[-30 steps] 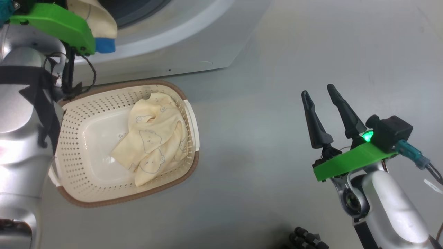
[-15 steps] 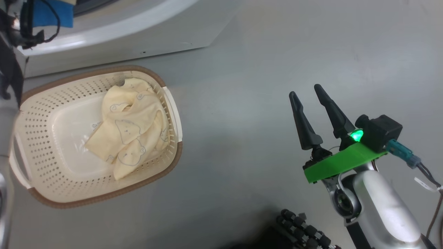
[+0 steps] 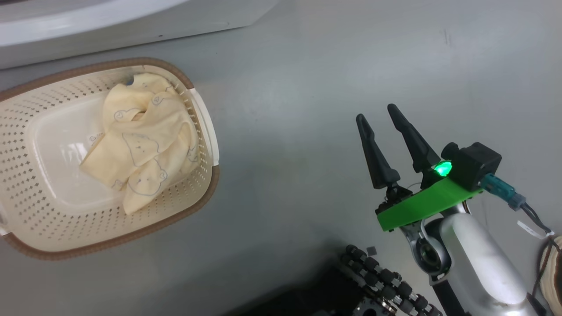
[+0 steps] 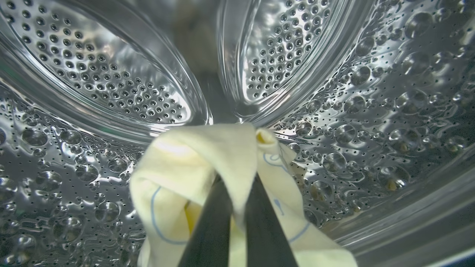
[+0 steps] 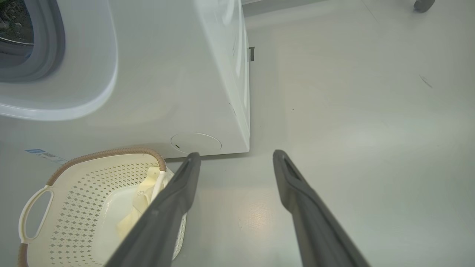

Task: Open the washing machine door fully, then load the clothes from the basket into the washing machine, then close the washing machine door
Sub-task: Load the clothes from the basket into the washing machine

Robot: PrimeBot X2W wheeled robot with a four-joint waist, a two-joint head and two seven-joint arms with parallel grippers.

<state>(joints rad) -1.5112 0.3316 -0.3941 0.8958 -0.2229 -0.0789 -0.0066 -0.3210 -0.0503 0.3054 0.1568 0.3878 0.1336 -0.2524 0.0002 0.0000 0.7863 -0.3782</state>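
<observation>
In the left wrist view my left gripper [image 4: 237, 181] is shut on a pale yellow garment [image 4: 207, 163] and sits inside the washing machine's perforated steel drum [image 4: 111, 85]. More clothes [image 3: 140, 140] lie in the cream basket [image 3: 26, 210] on the floor, seen from the head; the basket [image 5: 74, 207] also shows in the right wrist view. My right gripper [image 3: 375, 114] hangs open over bare floor, well to the right of the basket, its fingers [image 5: 178, 193] apart with nothing between them. The washing machine [image 5: 167, 74] stands white behind the basket. The washing machine door opening shows in the right wrist view.
The grey floor [image 3: 307, 79] stretches wide to the right of the basket and machine. My wheeled base [image 3: 377, 285] shows dark at the bottom of the head view. A blue label [image 5: 41, 154] sits low on the machine's front.
The head camera has swung, sliding basket and washer up and left in the picture, and my left arm with its garment has left that view. The right gripper stays open.
</observation>
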